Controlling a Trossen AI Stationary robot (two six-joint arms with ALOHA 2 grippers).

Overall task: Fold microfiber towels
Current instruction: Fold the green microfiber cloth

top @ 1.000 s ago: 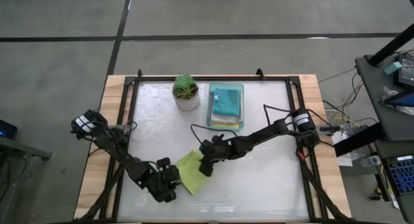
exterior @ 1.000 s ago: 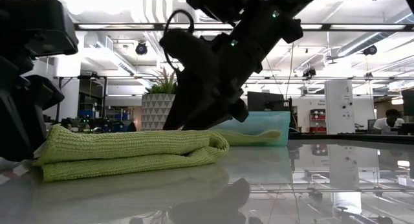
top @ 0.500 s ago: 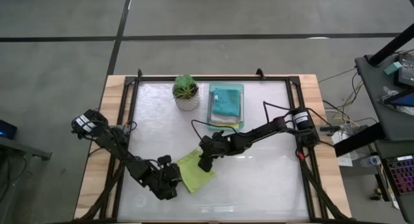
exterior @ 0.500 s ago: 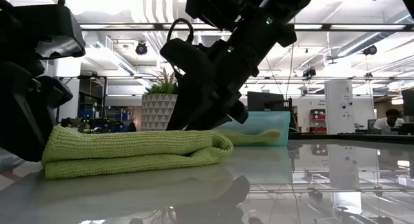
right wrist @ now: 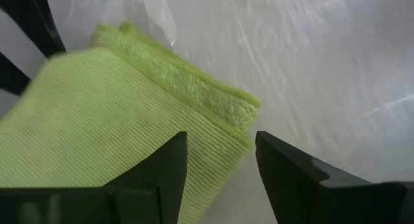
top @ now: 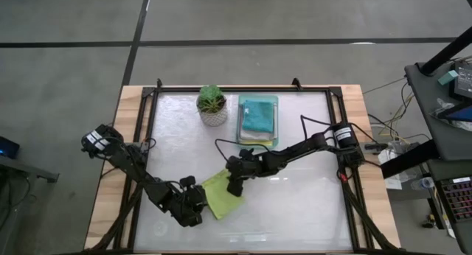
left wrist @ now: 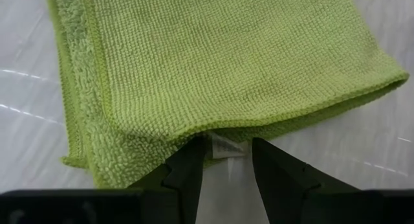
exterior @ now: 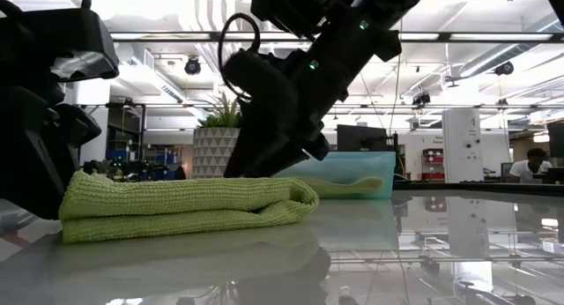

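A lime green microfiber towel (top: 223,194) lies folded flat on the white table, left of centre toward the near edge. My left gripper (left wrist: 223,149) is open at the towel's near-left edge, with the towel's white tag (left wrist: 227,146) between its fingertips. My right gripper (right wrist: 220,143) is open over the towel's far-right corner (right wrist: 242,111). In the low view the left gripper (exterior: 40,155) is the dark mass at the towel's left end. The right gripper (exterior: 273,151) reaches down behind the towel (exterior: 176,206). My left gripper comes slanting down from the table's near left. Its two open fingertips (left wrist: 194,149) stand right at the towel's folded edge (left wrist: 194,134) beside the tag. I cannot tell whether they touch it. My right gripper slants down from the table's right. Its open fingers (right wrist: 169,160) straddle the towel's corner, and I cannot tell whether they touch.
A potted plant (top: 212,106) stands at the far side. Beside it a mint tray (top: 274,130) holds a teal towel (top: 257,115) on top of other folded ones. A black rail (top: 144,137) frames the table. Bare tabletop (top: 302,203) lies to the near right.
The towel's left end has slid a little toward the table's right, with my left gripper close behind it. Both grippers stay open.
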